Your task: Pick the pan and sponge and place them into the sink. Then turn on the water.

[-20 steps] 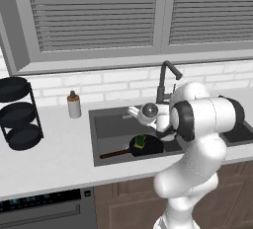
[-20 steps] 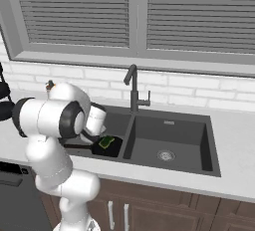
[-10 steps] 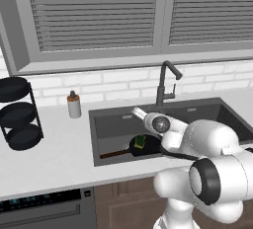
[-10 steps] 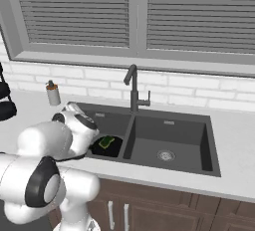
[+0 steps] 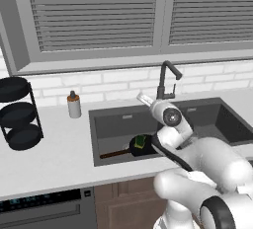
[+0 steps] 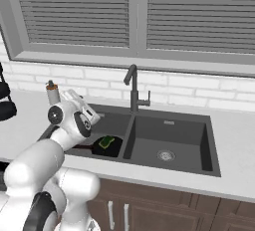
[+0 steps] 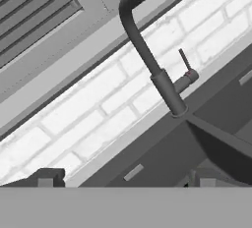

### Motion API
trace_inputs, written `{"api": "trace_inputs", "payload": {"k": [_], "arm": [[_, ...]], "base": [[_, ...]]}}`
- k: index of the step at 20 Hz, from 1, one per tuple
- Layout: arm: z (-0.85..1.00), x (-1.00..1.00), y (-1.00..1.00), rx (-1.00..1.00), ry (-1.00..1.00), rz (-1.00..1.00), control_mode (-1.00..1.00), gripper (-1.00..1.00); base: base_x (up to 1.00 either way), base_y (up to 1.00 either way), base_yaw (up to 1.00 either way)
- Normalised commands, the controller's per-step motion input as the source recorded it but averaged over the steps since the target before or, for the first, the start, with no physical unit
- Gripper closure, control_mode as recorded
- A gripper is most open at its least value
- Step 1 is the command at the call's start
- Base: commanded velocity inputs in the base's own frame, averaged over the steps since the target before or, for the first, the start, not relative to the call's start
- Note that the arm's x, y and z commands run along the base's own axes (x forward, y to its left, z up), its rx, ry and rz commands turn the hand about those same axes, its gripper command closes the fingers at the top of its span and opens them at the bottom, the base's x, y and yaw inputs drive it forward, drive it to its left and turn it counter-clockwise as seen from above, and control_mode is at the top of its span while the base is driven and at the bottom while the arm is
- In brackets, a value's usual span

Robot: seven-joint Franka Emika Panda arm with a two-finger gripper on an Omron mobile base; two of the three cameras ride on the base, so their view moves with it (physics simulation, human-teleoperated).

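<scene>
Pan (image 5: 137, 145) with sponge (image 5: 140, 141) on it sits in sink (image 5: 113, 124) left basin. Gripper (image 5: 144, 98) at faucet's (image 5: 165, 79) 8 o'clock; finger spacing unclear.

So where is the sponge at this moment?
The sponge lies on the pan in the sink's left basin, in front of the faucet, as both base views show.

Rendered domestic kitchen, dark double-basin sink (image 6: 172, 125) sitting in a pale countertop (image 5: 49, 149), gooseneck faucet (image 6: 133, 88) standing behind it, white brick backsplash (image 6: 199, 95) running under louvred window blinds (image 5: 99, 13), wooden cabinets (image 6: 149, 210) showing below.
</scene>
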Motion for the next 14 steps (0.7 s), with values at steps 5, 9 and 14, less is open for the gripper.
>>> {"api": "trace_inputs", "payload": {"k": [5,9,14], "arm": [[1.0,-0.48,0.0,0.0,0.0,0.0,-1.0,-1.0],[0.89,-0.78,0.0,0.0,0.02,0.01,-1.0,-1.0],[0.52,-0.99,-0.13,0.09,0.0,0.03,-1.0,-1.0]], "base": [[0.0,0.0,0.0],[0.0,0.0,0.0],[0.0,0.0,0.0]]}}
